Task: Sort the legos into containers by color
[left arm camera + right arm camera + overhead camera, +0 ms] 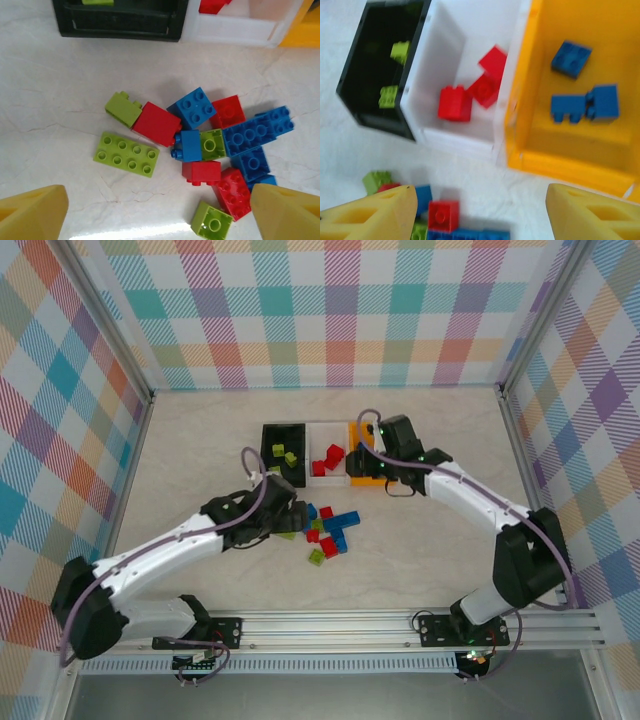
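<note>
Legos point(200, 145) lie piled just ahead of the left end effector point(157, 202), whose fingers point(35, 215) stand wide apart, empty.

Your top external camera looks down from high behind, taking in the whole table point(450, 550). Your left wrist camera faces down, close over the loose bricks point(192, 145). Your right wrist camera hangs close above the black bin point(375, 120), white bin point(455, 50) and orange bin point(560, 160). Both wrist views share bricks and bin fronts.

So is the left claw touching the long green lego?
Apart. The left wrist view shows bare table between the left claw and the long green lego.
</note>
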Robot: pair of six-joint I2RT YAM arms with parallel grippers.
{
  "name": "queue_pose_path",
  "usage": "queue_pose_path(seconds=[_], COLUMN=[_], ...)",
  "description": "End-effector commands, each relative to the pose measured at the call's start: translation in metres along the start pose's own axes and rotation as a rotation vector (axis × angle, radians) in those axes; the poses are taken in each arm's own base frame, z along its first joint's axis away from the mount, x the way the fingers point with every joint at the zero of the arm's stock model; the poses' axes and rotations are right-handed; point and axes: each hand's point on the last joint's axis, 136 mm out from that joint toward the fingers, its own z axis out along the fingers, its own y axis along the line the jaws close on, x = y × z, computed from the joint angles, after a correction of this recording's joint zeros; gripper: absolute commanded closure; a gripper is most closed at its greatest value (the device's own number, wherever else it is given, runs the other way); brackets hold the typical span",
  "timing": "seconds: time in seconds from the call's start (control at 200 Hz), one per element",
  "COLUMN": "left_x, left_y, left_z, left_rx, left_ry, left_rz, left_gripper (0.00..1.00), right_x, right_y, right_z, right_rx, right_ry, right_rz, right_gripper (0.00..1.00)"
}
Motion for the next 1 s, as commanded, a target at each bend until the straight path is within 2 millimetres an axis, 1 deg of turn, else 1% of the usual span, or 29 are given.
queue_pose_path(seconds=[0.0,0.07,0.18,0.23,0.27,0.34,0.42,0.505,0.6,0.695,0.775,0.845,0.925,0.995], left_x=[-0.003,-0.007,-0.01,-0.009,-0.005,0.005,0.027,0.057,0.082,0.096,0.101,0.104,0.107,0.111], left_y=[0.002,0.007,0.013,0.008,-0.001,-0.022,-0.05,-0.069,-0.074,-0.075,-0.075,-0.07,-0.064,-0.063], left_z=[0.019,0.031,0.047,0.049,0.048,0.039,0.029,0.028,0.036,0.045,0.05,0.054,0.059,0.064], left_rx=[-0.015,-0.028,-0.045,-0.025,0.02,0.087,0.13,0.129,0.088,0.079,0.056,0.019,-0.013,-0.025], left_ry=[0.049,0.064,0.078,0.094,0.106,0.109,0.14,0.19,0.23,0.255,0.282,0.304,0.317,0.332], left_rz=[0.027,-0.001,-0.024,-0.019,-0.005,0.041,0.156,0.27,0.354,0.395,0.43,0.455,0.474,0.486], left_gripper=[0.12,0.19,0.33,0.37,0.36,0.23,0.14,0.11,0.1,0.12,0.17,0.22,0.25,0.31], right_x=[0.016,0.022,0.029,0.031,0.033,0.037,0.042,0.047,0.051,0.055,0.055,0.056,0.056,0.057], right_y=[0.0,-0.002,-0.004,-0.005,-0.006,-0.009,-0.015,-0.02,-0.022,-0.024,-0.025,-0.025,-0.026,-0.028], right_z=[-0.004,-0.008,-0.012,-0.014,-0.016,-0.018,-0.018,-0.018,-0.015,-0.014,-0.016,-0.018,-0.02,-0.021], right_rx=[-0.034,-0.036,-0.038,-0.035,-0.034,-0.02,0.001,0.012,0.017,0.023,0.024,0.03,0.033,0.038], right_ry=[0.0,-0.004,-0.002,-0.002,-0.002,-0.004,-0.005,-0.007,-0.003,0.001,-0.002,-0.003,-0.007,-0.009], right_rz=[0.037,0.044,0.046,0.044,0.041,0.036,0.037,0.042,0.05,0.057,0.057,0.052,0.049,0.053], right_gripper=[0.31,0.31,0.31,0.31,0.31,0.31,0.31,0.31,0.31,0.31,0.31,0.31,0.31,0.31])
